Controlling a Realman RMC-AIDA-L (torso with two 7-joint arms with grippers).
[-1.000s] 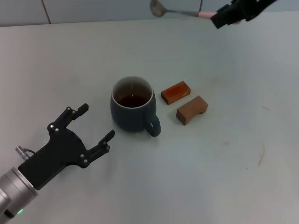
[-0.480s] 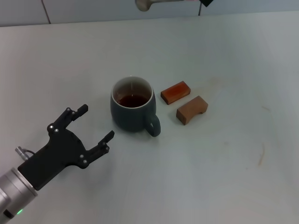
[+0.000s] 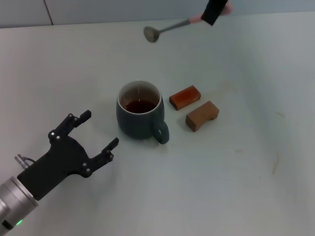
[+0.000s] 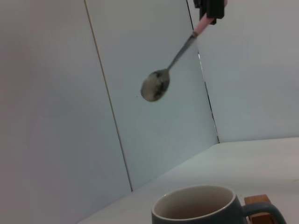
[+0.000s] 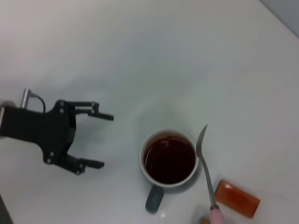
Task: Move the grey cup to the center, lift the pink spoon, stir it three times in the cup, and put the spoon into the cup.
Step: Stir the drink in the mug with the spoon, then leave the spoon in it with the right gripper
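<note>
Right hand (image 3: 215, 12) raised over the bench (image 3: 236, 172), clamped on the pink spoon (image 3: 170, 27), bowl tilted down | grey cup (image 3: 140, 116) below, between both hands, beside 2 wooden blocks (image 3: 194, 106) | left hand (image 3: 83, 138) just beside cup, fingers spread, holding nothing

Head overhead, wrists low and high, share grey cup (image 3: 140, 115).
</note>
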